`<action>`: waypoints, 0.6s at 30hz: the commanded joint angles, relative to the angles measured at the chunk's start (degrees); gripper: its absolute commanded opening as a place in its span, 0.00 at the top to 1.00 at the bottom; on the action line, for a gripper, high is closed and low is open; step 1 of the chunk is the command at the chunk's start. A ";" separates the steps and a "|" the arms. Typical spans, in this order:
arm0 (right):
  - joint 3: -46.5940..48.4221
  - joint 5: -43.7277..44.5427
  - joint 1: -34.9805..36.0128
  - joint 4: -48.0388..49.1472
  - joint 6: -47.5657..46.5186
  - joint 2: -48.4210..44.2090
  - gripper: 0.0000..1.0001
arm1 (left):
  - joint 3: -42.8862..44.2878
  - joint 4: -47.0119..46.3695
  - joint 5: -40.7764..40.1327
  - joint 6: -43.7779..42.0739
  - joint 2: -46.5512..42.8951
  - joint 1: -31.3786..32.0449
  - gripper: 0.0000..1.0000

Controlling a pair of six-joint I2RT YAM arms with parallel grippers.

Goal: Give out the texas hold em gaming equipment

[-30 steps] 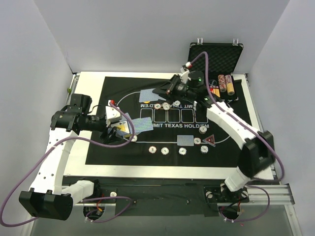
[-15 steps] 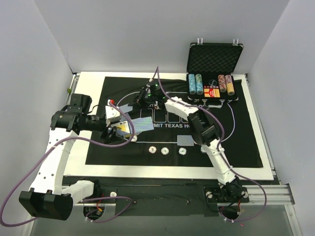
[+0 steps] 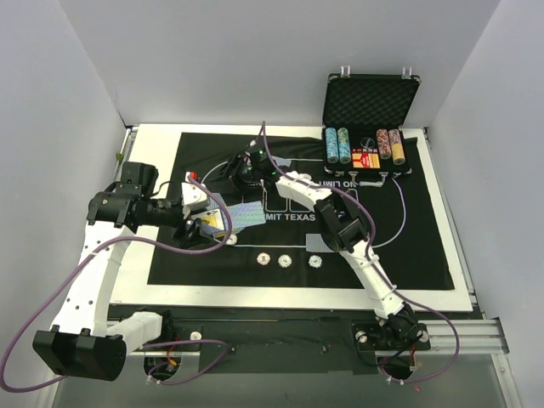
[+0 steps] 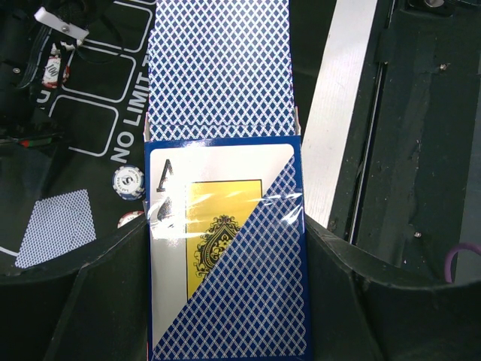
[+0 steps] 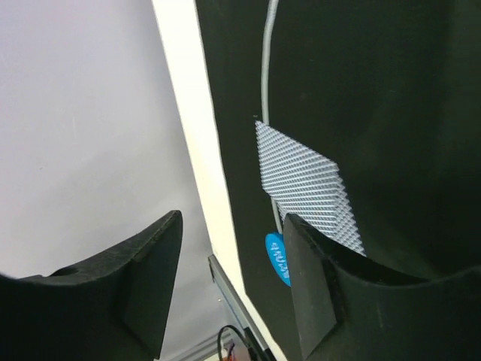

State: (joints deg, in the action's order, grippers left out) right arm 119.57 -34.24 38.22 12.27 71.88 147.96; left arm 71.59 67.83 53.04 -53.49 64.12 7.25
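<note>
My left gripper (image 3: 204, 223) (image 4: 225, 301) is shut on a blue-and-yellow box of playing cards (image 4: 225, 248) over the left side of the felt mat (image 3: 399, 246). One blue-backed card (image 4: 218, 68) (image 3: 246, 214) sticks out of its far end. My right gripper (image 3: 224, 174) (image 5: 233, 226) hangs open over the mat's far left corner with nothing between its fingers. Below it a face-down card (image 5: 304, 180) lies on the felt beside a blue button disc (image 5: 276, 259). Three poker chips (image 3: 286, 259) and another face-down card (image 3: 316, 242) lie near the mat's front.
The open black case (image 3: 370, 98) stands at the far right with chip stacks (image 3: 337, 144) in it. The right arm stretches diagonally across the mat's middle. A chip (image 4: 128, 181) and a face-down card (image 4: 56, 226) lie left of the held box.
The right arm has swung from the mat's far middle to its far left corner, and its jaws have gone from shut to open. The left arm has not moved.
</note>
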 commanded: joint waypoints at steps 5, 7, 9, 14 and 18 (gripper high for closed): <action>-11.79 0.05 -2.27 2.13 -2.44 -12.49 0.42 | 0.92 -2.00 3.48 -0.12 -1.19 -0.48 0.88; -16.27 -0.48 -3.14 4.50 -2.09 -17.15 0.40 | 0.65 -2.18 3.39 -0.21 -1.45 -0.57 0.88; -21.19 -1.09 -3.94 7.66 -0.96 -22.07 0.38 | 0.48 -2.35 3.30 -0.12 -1.63 -0.65 0.88; -31.05 -2.76 -6.48 13.55 0.11 -34.21 0.32 | 0.74 -1.74 2.95 -0.47 -1.63 -0.83 0.88; -42.54 -3.03 -7.72 18.47 2.39 -43.88 0.27 | 0.65 -1.48 2.77 -0.73 -1.54 -1.00 0.88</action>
State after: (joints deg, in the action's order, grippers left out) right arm 84.97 -35.42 31.46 21.89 72.16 113.80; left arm 71.59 67.85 52.97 -53.58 63.72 6.81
